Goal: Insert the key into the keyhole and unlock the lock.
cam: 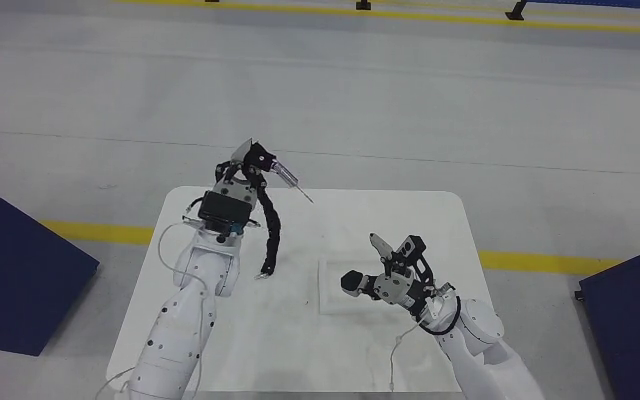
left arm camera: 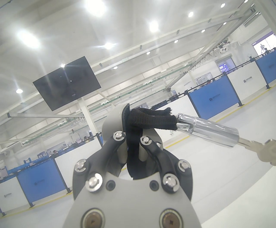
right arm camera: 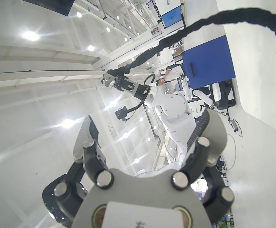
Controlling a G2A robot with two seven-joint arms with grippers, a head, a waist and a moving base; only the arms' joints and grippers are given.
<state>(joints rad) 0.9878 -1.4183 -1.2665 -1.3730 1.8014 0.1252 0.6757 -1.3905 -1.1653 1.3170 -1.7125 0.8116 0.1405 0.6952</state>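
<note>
While your left gripper (cam: 250, 158) is up near the far left edge of the white table (cam: 400, 215), its fingers (left arm camera: 113, 123) are pinched tight on the black braided cable (left arm camera: 148, 121), just behind the lock (left arm camera: 209, 129). The lock is a shiny silver cylinder at the cable's end, held off the table and slanting away from the gripper. You can see the key (left arm camera: 264, 151) sticking out of the cylinder's far end, its blade already inside the keyhole and its bow free. The rest of the cable (cam: 272, 225) hangs down from the gripper toward the table's left half; you cannot tell whether its loose end touches the surface. Your right gripper (cam: 364, 262) is over the table's right half, beside a faint rectangular mat (cam: 335, 300), well apart from the lock. Its fingers (right arm camera: 207, 129) are spread wide with nothing between them. From that wrist you see the cable (right arm camera: 215, 19) crossing in front, and the left gripper (right arm camera: 112, 81) farther off.
</note>
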